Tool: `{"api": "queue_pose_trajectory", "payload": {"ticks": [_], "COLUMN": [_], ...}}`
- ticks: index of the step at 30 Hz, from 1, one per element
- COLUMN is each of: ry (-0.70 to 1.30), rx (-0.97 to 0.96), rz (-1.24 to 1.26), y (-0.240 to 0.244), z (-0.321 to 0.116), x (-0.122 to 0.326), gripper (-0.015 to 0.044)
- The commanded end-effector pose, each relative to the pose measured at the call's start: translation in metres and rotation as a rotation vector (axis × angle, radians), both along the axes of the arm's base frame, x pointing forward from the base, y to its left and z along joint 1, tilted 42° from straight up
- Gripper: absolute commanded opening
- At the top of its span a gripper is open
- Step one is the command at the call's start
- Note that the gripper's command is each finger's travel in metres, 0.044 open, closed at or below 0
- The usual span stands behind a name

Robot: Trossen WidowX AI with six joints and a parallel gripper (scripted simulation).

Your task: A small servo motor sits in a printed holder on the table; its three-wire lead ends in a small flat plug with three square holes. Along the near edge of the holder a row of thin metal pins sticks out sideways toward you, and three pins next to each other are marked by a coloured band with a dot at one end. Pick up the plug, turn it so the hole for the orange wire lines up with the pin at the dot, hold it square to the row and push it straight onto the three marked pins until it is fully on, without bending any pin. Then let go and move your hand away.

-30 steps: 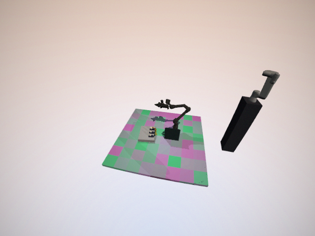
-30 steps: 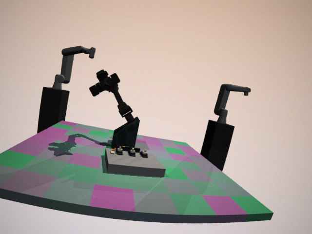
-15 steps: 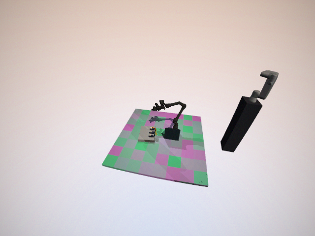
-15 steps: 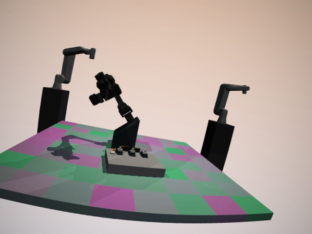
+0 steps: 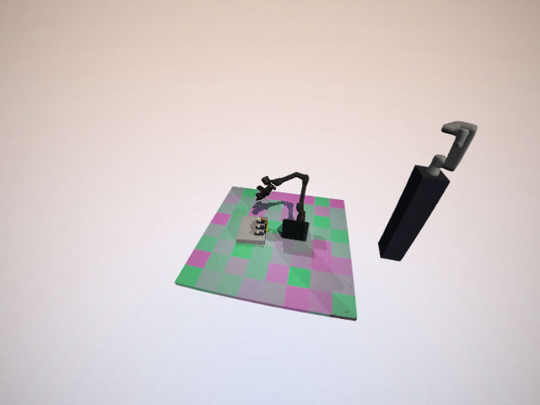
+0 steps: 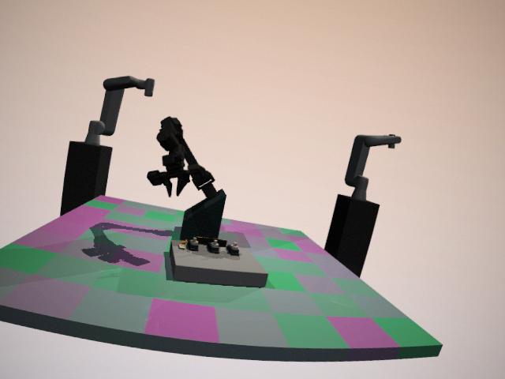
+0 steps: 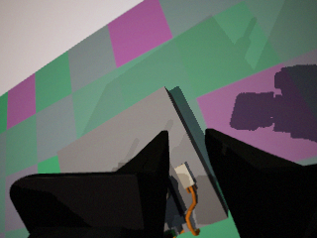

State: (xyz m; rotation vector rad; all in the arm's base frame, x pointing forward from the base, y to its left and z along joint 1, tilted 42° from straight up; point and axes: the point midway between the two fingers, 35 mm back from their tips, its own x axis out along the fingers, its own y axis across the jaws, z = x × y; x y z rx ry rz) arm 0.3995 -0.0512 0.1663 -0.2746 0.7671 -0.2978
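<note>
My gripper (image 5: 259, 197) (image 6: 173, 194) (image 7: 186, 136) hangs above the holder with its fingers a little apart, open and empty. The pale plug (image 6: 181, 246) (image 7: 185, 175) lies on the grey holder (image 5: 249, 230) (image 6: 220, 267) (image 7: 124, 136), near one corner. In the wrist view it shows below and between the fingertips, tilted in the picture. An orange wire (image 7: 192, 200) runs from it; the other wires are not clear. Three dark motors stand in a row beside the plug. Yellow pins (image 5: 266, 226) show along the holder's edge toward my base. The coloured band and dot are too small to tell.
The holder rests on a chequered table (image 5: 277, 272) (image 6: 181, 320) (image 7: 139, 32). My dark base (image 5: 295, 229) (image 6: 203, 218) stands close beside its pin edge. Grey arms on black pillars (image 5: 412, 213) (image 6: 85, 175) (image 6: 353, 232) stand beyond the table.
</note>
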Motion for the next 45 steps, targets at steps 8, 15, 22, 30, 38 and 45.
{"api": "queue_pose_trajectory", "payload": {"ticks": [8,15,22,30,38,45], "ry": [0.323,0.537,0.752,0.798,0.798,0.798], "rx": [-0.149,-0.252,-0.360,-0.383,-0.384,-0.384], "rz": [-0.047,-0.056,-0.048,-0.044,-0.044,-0.044], "y": [-0.018,-0.029,-0.039,-0.048,-0.059,-0.065], "z": [-0.059,-0.095,-0.128,-0.142,-0.154,-0.160], "x": [0.004,0.001,-0.005,-0.006,-0.005,-0.005], "gripper": [0.0115,0.0115,0.0115,0.0115,0.0115,0.0115]}}
